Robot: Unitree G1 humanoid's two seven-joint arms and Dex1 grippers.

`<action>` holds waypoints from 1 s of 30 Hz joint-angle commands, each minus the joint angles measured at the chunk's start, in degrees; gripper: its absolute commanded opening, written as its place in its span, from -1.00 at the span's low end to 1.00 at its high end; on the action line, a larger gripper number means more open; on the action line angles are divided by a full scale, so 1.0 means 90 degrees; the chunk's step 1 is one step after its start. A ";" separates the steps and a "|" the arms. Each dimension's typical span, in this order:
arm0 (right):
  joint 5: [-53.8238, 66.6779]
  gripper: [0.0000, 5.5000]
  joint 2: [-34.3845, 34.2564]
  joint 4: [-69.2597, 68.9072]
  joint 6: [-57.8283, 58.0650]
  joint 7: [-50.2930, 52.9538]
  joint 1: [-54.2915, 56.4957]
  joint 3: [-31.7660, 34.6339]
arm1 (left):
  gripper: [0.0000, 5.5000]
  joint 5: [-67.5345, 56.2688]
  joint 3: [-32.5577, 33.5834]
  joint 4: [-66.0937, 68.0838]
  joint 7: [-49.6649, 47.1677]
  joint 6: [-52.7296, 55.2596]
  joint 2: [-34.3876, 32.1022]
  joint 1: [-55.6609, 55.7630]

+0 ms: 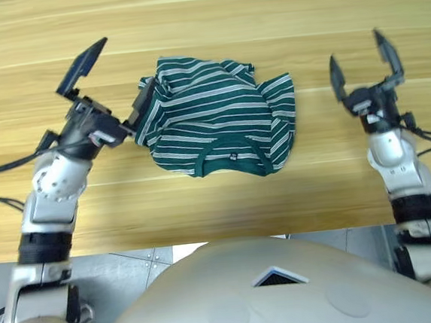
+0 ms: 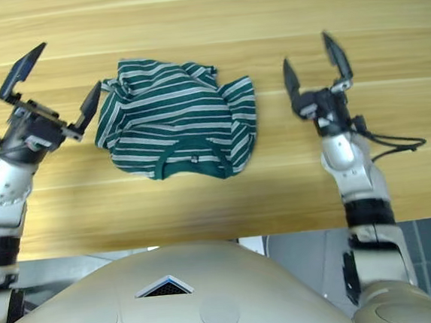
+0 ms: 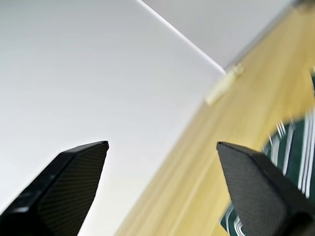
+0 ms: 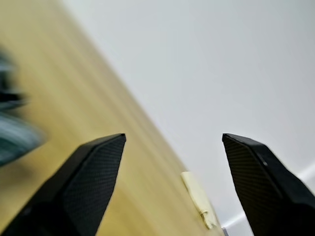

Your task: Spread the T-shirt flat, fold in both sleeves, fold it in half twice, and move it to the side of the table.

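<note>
Beside my spread left end effector [image 1: 125, 63]: crumpled green-striped T-shirt [image 1: 215, 116], collar toward me | right end effector [image 1: 355, 47] spread too | wooden desk [image 1: 203, 19]

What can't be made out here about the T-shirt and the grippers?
- Sleeves of the T-shirt: head views, lost in the crumpled cloth.
- Whether the left gripper touches the T-shirt: head views, its finger overlaps the cloth's edge.
- T-shirt in the left wrist view: cut off by the picture's edge.
- T-shirt in the right wrist view: blurred beyond detail.
</note>
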State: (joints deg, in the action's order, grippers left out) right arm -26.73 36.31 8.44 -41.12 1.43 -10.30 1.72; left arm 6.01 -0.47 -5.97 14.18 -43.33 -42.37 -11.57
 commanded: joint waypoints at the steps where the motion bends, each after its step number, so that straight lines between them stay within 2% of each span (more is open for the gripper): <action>1: 0.0274 0.32 0.1030 -0.1562 0.0487 -0.1472 -0.1319 0.0252 | 0.49 0.0206 -0.0194 -0.0267 0.1027 0.0152 -0.0712 -0.0964; 5: 0.0365 0.32 0.0996 -0.1780 0.0775 -0.1983 -0.0814 -0.0032 | 0.49 0.0775 -0.1235 0.0005 0.1982 0.0162 -0.0687 -0.0635; 9: 0.0320 0.32 0.0977 -0.1564 0.0791 -0.2190 -0.0252 -0.0237 | 0.49 0.1695 -0.1589 0.0358 0.2060 0.0073 -0.0603 -0.0340; 15: 0.0291 0.32 0.0921 -0.1396 0.0765 -0.2167 -0.0015 -0.0316 | 0.49 0.2817 -0.1590 0.0359 0.1773 0.0323 -0.0666 -0.0291; 20: 0.0282 0.32 0.0845 -0.1370 0.0748 -0.2137 0.0029 -0.0341 | 0.49 0.3651 -0.1299 0.0578 0.1181 0.0954 -0.0731 -0.0291; 30: 0.0259 0.32 0.0774 -0.1279 0.0702 -0.2108 0.0170 -0.0378 | 0.49 0.3594 -0.1436 0.0247 0.0994 0.1167 -0.0608 -0.0579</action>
State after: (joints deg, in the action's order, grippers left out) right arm -23.86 43.62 -3.29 -34.45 -17.53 -9.93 -1.25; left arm 36.32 -11.06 -4.91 21.34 -33.69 -47.71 -14.76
